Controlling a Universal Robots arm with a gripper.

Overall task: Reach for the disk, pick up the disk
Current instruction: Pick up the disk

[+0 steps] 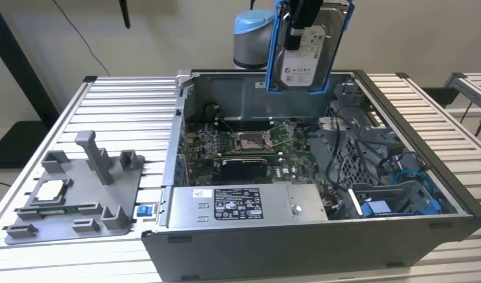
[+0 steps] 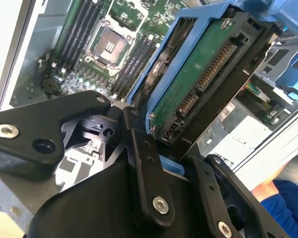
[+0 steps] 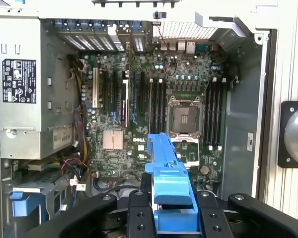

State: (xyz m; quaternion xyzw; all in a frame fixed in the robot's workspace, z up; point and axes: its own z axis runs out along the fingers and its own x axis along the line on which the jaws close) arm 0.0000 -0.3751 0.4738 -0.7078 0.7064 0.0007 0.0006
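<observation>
The disk (image 1: 305,50) is held high in the air above the open case (image 1: 429,177), near its back wall in the exterior view. The claw (image 2: 156,148) is closed tight on the disk's blue frame (image 3: 168,188), as both wrist views show. The disk hangs on its edge, with its label facing out. To do the pick-up well, the grip should be kept firm, and the disk kept clear of the case walls and wires (image 1: 343,127).

Exterior view looks down obliquely at the computer case (image 1: 319,194); both wrist views face its motherboard (image 3: 154,114) closely.
</observation>
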